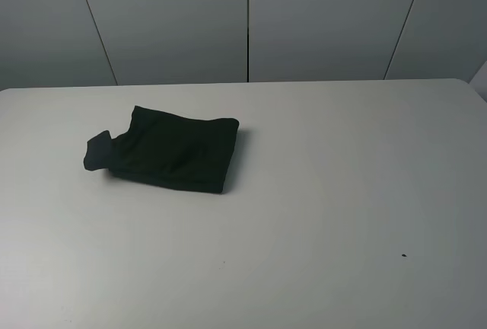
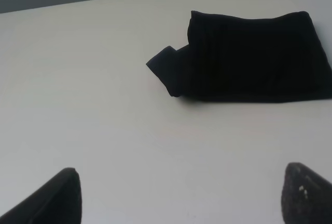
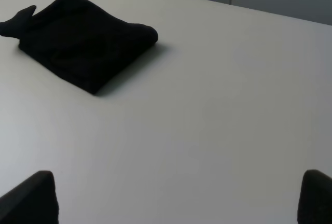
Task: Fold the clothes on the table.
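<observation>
1. The black cotton T-shirt (image 1: 171, 155) lies folded into a compact rectangle, left of centre on the plain white smooth bench (image 1: 342, 192); one sleeve pokes out.
2. No print or label shows.
3. Left gripper (image 2: 181, 195) and right gripper (image 3: 179, 198) both spread wide, holding nothing.

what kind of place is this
Probably a lab or test bench rather than a home: a bare white table, plain grey wall panels behind it, and just one folded black T-shirt laid out.
</observation>
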Controlling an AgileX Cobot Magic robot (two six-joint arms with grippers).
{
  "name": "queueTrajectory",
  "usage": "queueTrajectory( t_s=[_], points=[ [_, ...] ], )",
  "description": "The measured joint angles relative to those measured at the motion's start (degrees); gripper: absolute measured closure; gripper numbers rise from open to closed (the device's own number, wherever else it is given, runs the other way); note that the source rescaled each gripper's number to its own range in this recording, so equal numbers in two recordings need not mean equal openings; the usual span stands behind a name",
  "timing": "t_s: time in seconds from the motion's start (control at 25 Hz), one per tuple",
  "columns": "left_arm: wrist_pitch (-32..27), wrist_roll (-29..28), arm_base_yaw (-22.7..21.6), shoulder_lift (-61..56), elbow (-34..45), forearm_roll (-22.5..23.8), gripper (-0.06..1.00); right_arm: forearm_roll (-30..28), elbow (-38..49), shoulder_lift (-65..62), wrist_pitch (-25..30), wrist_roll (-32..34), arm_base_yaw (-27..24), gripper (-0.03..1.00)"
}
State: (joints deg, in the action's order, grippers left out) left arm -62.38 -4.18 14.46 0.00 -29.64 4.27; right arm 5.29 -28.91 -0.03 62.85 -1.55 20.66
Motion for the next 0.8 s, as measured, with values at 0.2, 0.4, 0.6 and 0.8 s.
queueTrajectory(
  t_s=[0.2, 0.4, 0.6, 0.8],
  points=[
    [0.0, 0.0, -5.82, 0.0, 0.0, 0.35, -0.05, 0.0, 0.0, 0.0, 0.0, 0.0, -9.6, -0.03],
    [0.0, 0.0, -10.71, 0.0, 0.1, 1.38, -0.05, 0.0, 0.0, 0.0, 0.0, 0.0, -18.25, -0.03],
    [0.0, 0.0, -12.19, 0.0, 0.33, 2.54, -0.05, 0.0, 0.0, 0.0, 0.0, 0.0, -21.91, -0.03],
    [0.0, 0.0, -12.67, 0.0, 0.33, 2.34, -0.05, 0.0, 0.0, 0.0, 0.0, 0.0, -21.98, -0.03]
  ],
)
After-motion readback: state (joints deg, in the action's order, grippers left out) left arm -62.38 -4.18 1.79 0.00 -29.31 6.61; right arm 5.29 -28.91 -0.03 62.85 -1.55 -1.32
